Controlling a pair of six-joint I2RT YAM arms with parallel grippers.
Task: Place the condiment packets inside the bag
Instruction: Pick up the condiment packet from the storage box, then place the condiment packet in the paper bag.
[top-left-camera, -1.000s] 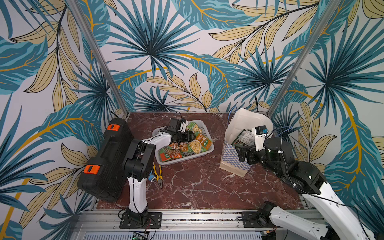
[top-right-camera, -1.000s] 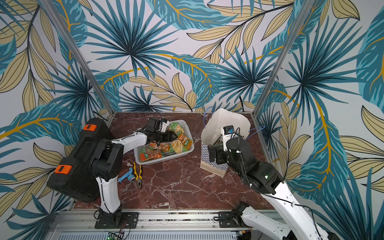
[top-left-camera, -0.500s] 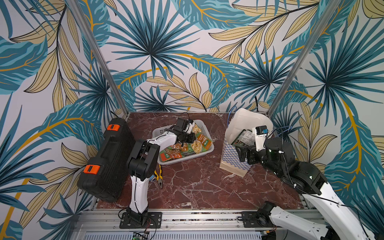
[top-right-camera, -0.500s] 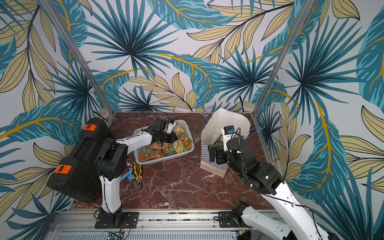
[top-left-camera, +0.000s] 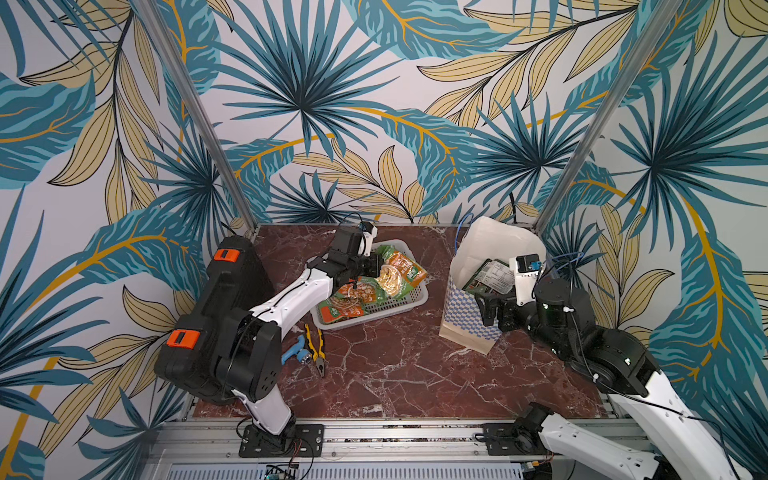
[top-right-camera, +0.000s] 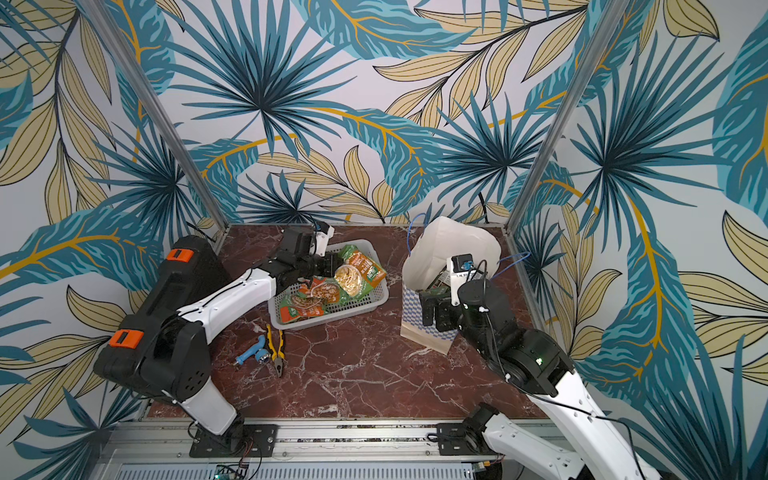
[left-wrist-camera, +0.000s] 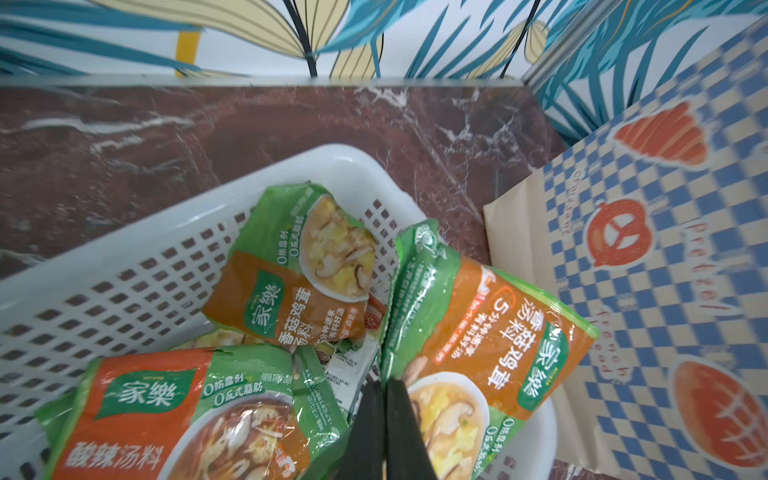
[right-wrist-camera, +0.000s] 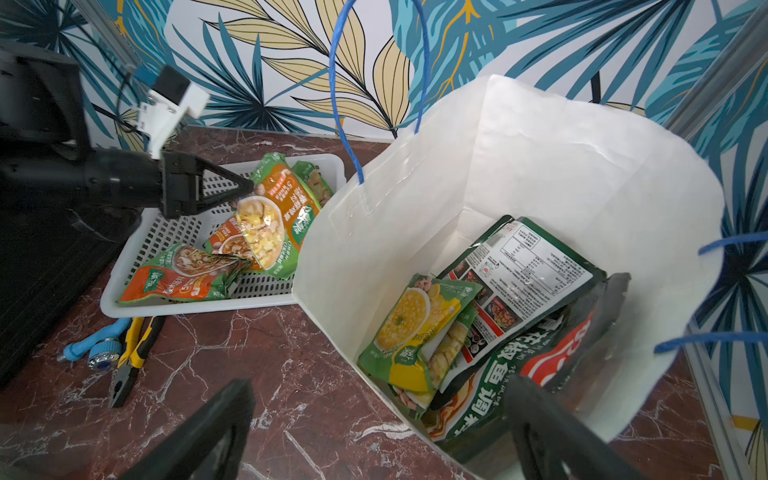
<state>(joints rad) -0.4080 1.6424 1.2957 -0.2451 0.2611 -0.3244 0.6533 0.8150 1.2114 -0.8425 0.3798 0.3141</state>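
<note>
- Presently the left gripper (left-wrist-camera: 384, 386) is clamped tight on the edge of one green-and-orange packet (left-wrist-camera: 478, 332), which hangs tilted over the basket (top-left-camera: 415, 301), lifted off the others.
- More condiment packets (top-left-camera: 347, 299) lie overlapping inside that basket, which sits toward the rear edge of the surface (top-left-camera: 395, 374), left of its middle.
- Opposite, the bag (top-left-camera: 467, 320) stands upright near the rear right corner, with its mouth open, its white inside showing and its blue cord handles up.
- Inside it lie a green-and-yellow pouch (right-wrist-camera: 415, 328) and, under it, a larger dark pouch (right-wrist-camera: 519, 282) with a printed label.
- The right gripper (right-wrist-camera: 380, 384) is spread wide at the bag's near wall — one finger outside over the surface, the other before the opening. It grips nothing, and whether it touches the paper I cannot tell.
- Yellow-handled pliers (top-left-camera: 316, 353) and a blue fitting (top-left-camera: 294, 352) lie just beside each other in front of the basket — a black case (top-left-camera: 216, 316) stands along the left edge.
</note>
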